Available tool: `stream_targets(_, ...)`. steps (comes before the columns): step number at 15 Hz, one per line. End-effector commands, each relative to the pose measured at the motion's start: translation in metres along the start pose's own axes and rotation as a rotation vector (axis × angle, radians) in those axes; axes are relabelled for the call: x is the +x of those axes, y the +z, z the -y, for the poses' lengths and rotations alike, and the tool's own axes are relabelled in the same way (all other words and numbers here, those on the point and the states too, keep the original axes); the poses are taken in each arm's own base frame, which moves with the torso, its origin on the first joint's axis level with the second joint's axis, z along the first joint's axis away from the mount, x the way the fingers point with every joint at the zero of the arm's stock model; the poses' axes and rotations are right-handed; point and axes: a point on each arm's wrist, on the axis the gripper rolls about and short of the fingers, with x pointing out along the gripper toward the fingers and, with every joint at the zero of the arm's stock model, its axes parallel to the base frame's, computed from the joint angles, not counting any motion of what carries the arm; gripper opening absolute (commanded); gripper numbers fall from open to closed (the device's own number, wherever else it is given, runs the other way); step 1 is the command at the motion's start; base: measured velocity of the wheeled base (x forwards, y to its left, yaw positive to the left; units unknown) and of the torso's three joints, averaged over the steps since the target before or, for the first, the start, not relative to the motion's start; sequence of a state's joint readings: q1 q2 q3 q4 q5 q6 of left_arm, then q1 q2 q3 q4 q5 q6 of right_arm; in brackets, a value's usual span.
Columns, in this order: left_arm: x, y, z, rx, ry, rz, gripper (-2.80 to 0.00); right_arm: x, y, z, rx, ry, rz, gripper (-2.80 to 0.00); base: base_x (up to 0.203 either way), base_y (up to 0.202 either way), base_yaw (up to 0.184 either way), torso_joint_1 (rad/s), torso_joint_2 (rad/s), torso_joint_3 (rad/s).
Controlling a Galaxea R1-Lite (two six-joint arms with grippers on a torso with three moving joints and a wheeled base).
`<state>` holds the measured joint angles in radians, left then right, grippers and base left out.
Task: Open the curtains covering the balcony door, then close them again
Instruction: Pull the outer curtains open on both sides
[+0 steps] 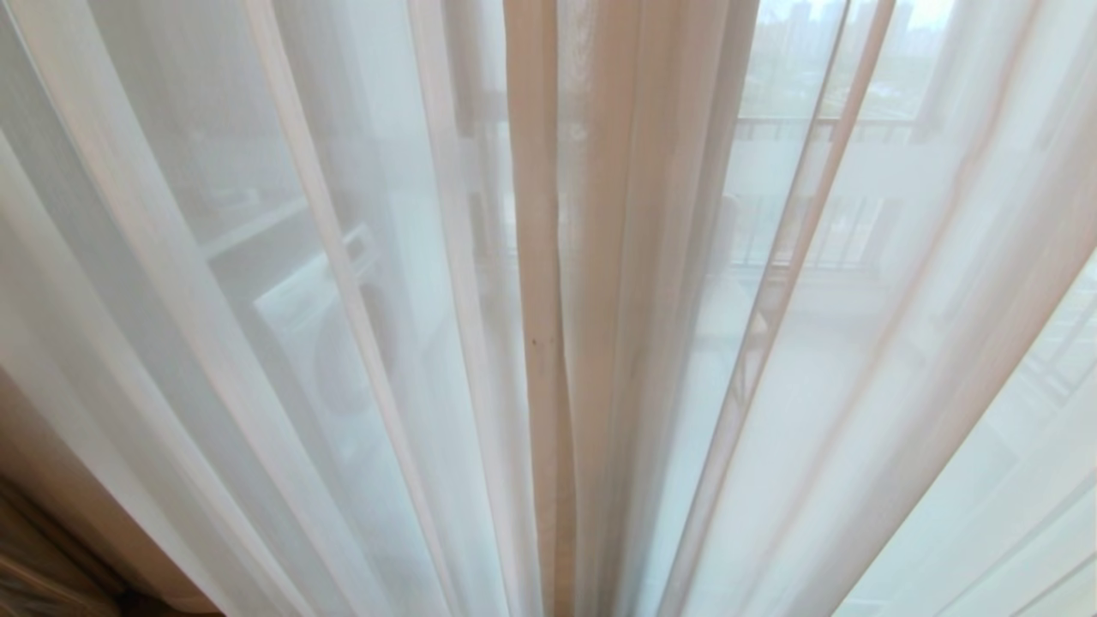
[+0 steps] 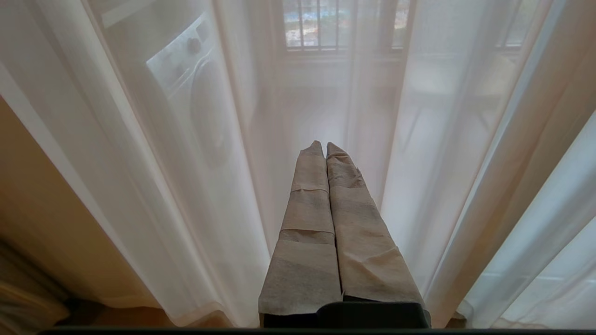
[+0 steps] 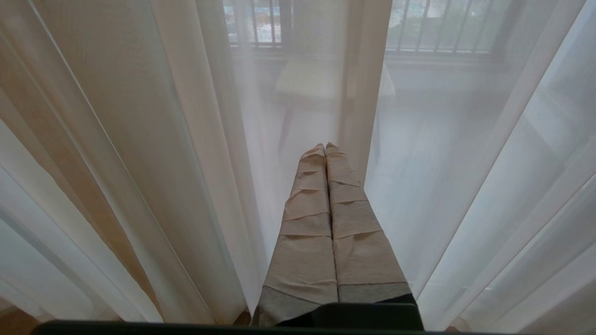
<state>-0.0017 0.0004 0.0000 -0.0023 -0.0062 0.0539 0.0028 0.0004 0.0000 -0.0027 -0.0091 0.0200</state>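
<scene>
Sheer white curtains [image 1: 343, 300] hang drawn across the whole head view, their two edges meeting in a denser beige fold [image 1: 548, 300] at the middle. A tan drape [image 1: 51, 514] shows at the lower left. The balcony door is veiled behind the sheers, and I cannot make out its frame. My left gripper [image 2: 324, 145], wrapped in beige tape, is shut and empty, pointing at the sheer curtain [image 2: 419, 163] just short of it. The right gripper [image 3: 325, 146] is likewise shut and empty in front of the sheer folds [image 3: 442, 186]. Neither arm appears in the head view.
Through the sheers I dimly see a white washing machine [image 1: 317, 334] on the left of the balcony, a railing [image 1: 823, 128] at the far side, and a pale chair [image 3: 321, 79]. The curtain hems reach the floor close in front of both grippers.
</scene>
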Motion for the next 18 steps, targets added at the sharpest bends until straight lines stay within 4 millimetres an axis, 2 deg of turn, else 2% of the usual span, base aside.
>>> stream_targets(1, 0.0, 0.0001, 0.0, 0.0, 0.0, 0.001, -2.8, 0.0, 0.0, 0.0, 0.0, 0.0, 0.001, -2.8, 0.0, 0.0, 0.0, 0.0, 0.0, 0.0)
stream_targets(18, 0.0, 0.0001, 0.0, 0.001, 0.0, 0.001, -2.8, 0.0, 0.0001, 0.0, 0.0, 0.0, 0.002, -2.8, 0.0, 0.0, 0.0, 0.0, 0.0, 0.0)
